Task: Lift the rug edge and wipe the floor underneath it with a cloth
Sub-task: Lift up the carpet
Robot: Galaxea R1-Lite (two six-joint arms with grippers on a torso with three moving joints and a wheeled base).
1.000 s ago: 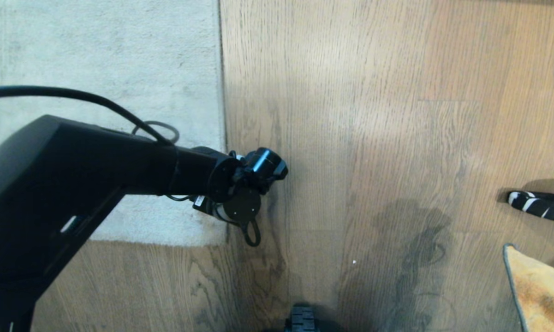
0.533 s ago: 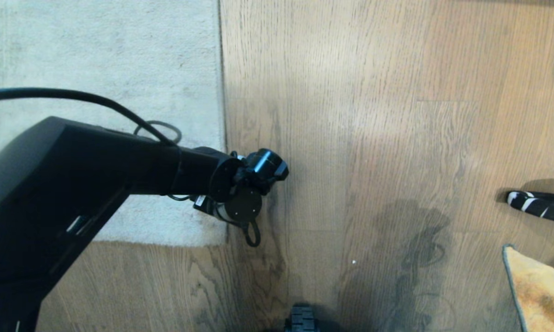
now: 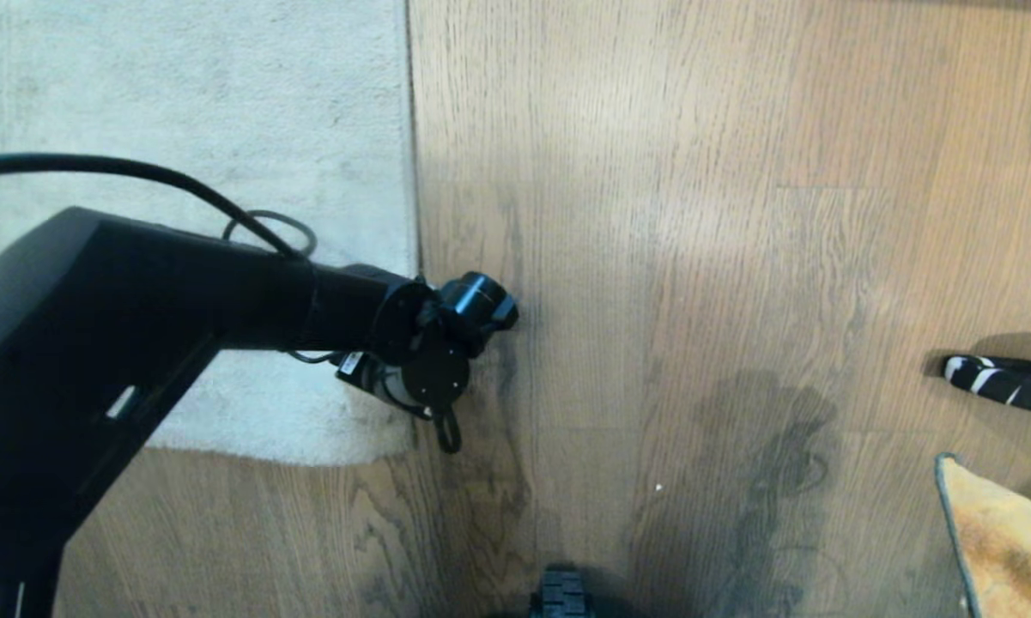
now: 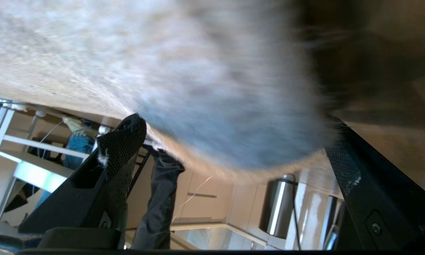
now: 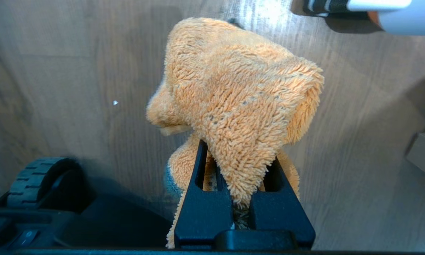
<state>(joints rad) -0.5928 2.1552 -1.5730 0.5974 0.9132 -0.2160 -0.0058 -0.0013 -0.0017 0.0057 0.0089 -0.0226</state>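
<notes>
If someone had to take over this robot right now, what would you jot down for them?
Left gripper: jaws open wide, straddling the rug corner, not closed on it.
Right gripper: shut on the cloth, held above the floor at the robot's right.
Done: cloth picked up, left gripper brought to the corner.
Left: close on the corner, lift it, wipe the floor underneath.

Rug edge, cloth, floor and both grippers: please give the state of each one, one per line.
rug edge: corner bulging up at the left gripper, not folded back.
cloth: bunched, clamped in the right gripper.
floor: bare wood, dark streaks.
left gripper: open, rug corner between its fingers.
right gripper: shut on the cloth.
</notes>
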